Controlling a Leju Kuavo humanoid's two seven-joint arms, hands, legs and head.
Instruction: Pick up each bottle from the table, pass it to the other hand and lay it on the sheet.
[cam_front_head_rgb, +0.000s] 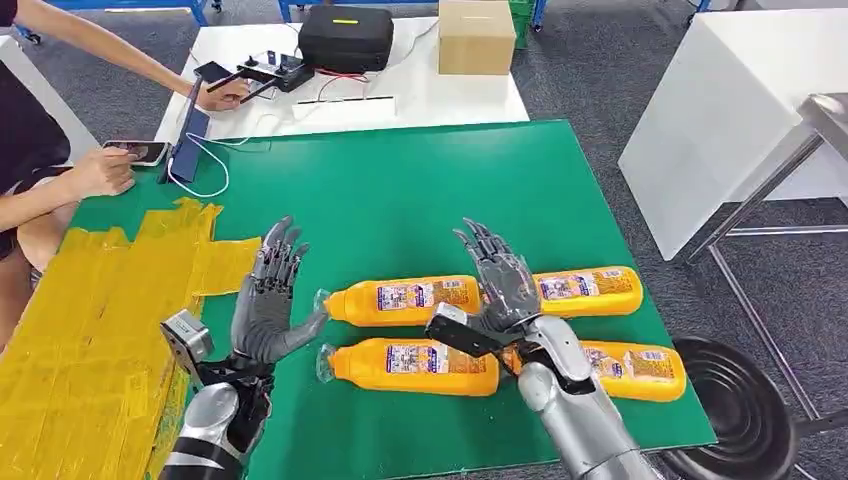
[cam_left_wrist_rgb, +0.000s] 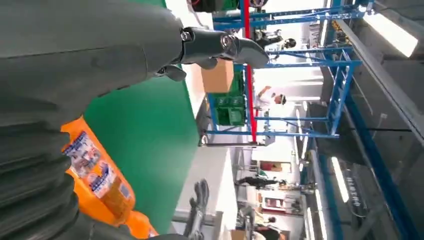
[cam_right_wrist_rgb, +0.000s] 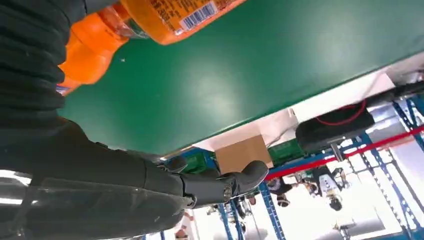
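Observation:
Several orange bottles lie on their sides on the green mat (cam_front_head_rgb: 420, 190). Two lie in the middle, a far one (cam_front_head_rgb: 400, 298) and a near one (cam_front_head_rgb: 410, 366). Two more lie to the right, a far one (cam_front_head_rgb: 587, 289) and a near one (cam_front_head_rgb: 640, 368). My left hand (cam_front_head_rgb: 268, 300) is raised with its fingers spread and holds nothing; its thumb lies close to the far middle bottle's cap. My right hand (cam_front_head_rgb: 500, 280) hovers with fingers spread between the middle and right bottles, holding nothing. The yellow sheet (cam_front_head_rgb: 90, 320) covers the table's left side. In the wrist views an orange bottle (cam_left_wrist_rgb: 97, 175) (cam_right_wrist_rgb: 170, 15) lies beside each hand (cam_left_wrist_rgb: 100, 50) (cam_right_wrist_rgb: 100, 165).
A person sits at the left with a phone (cam_front_head_rgb: 140, 152) and reaches onto the white table (cam_front_head_rgb: 440, 95) behind. That table carries a black case (cam_front_head_rgb: 345, 38) and a cardboard box (cam_front_head_rgb: 476, 36). A black stool (cam_front_head_rgb: 745, 410) and a white table (cam_front_head_rgb: 730, 110) stand to the right.

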